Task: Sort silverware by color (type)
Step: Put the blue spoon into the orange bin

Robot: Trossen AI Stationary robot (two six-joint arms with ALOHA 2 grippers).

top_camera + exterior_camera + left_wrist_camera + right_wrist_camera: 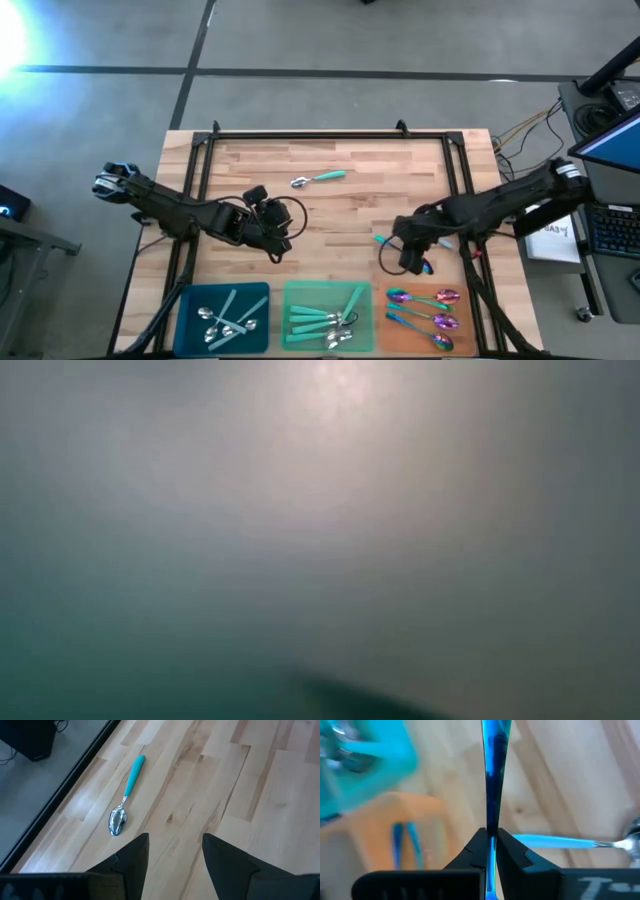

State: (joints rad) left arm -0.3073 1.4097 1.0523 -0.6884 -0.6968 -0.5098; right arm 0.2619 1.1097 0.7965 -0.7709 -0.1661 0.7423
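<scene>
Jaws: right gripper (491, 840) clamped on iridescent spoon (492, 775), just above orange tray; left gripper (175, 850) parted, empty, mid-table.

Near edge: blue tray (190, 325) with pale-handled spoons (225, 318); green tray (296, 293) with teal-handled spoons (325, 318); orange tray (470, 318) with iridescent spoons (425, 310).

Beside right gripper: teal-handled spoon on wood (560, 841).

Far: lone teal-handled spoon (317, 179), unobstructed.

Three trays (222, 297) along front edge; spoon (317, 179) behind, mid-table
</scene>
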